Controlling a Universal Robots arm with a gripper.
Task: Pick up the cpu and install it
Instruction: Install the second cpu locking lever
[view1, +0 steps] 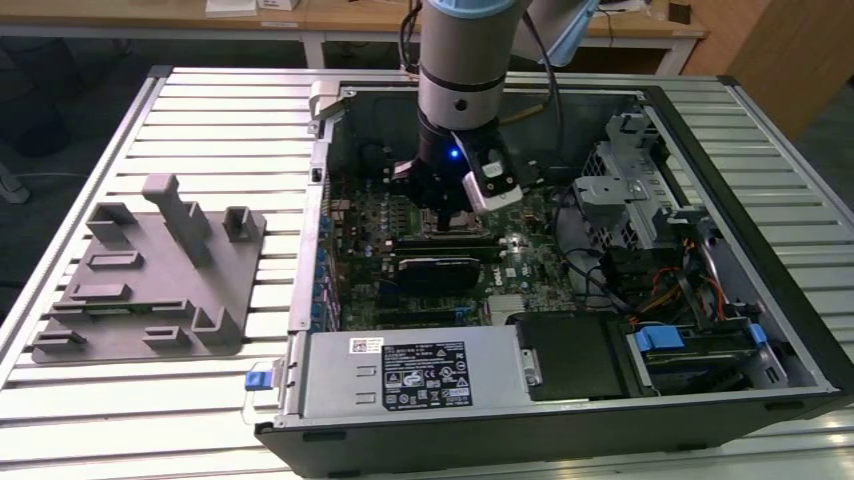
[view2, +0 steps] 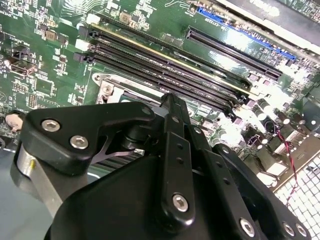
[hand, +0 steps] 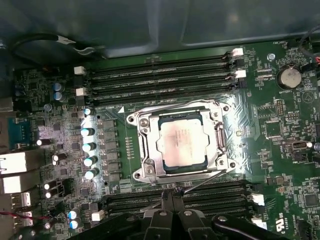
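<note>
The cpu (hand: 181, 141) sits flat in the socket (hand: 180, 145). The tool (hand: 171, 197), fingers together and empty, hovers just beside it; any lift should stay straight up.

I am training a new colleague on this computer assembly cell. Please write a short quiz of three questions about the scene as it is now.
1. True or false: the cpu lies inside the metal socket frame on the motherboard.
2. Where is the gripper? A: over the grey fixture plate B: inside the open computer case, just above the motherboard C: outside the case, over the table
3. Fill in: long black memory ____ run on both sides of the socket.

Key: 1 true; 2 B; 3 slots
</note>
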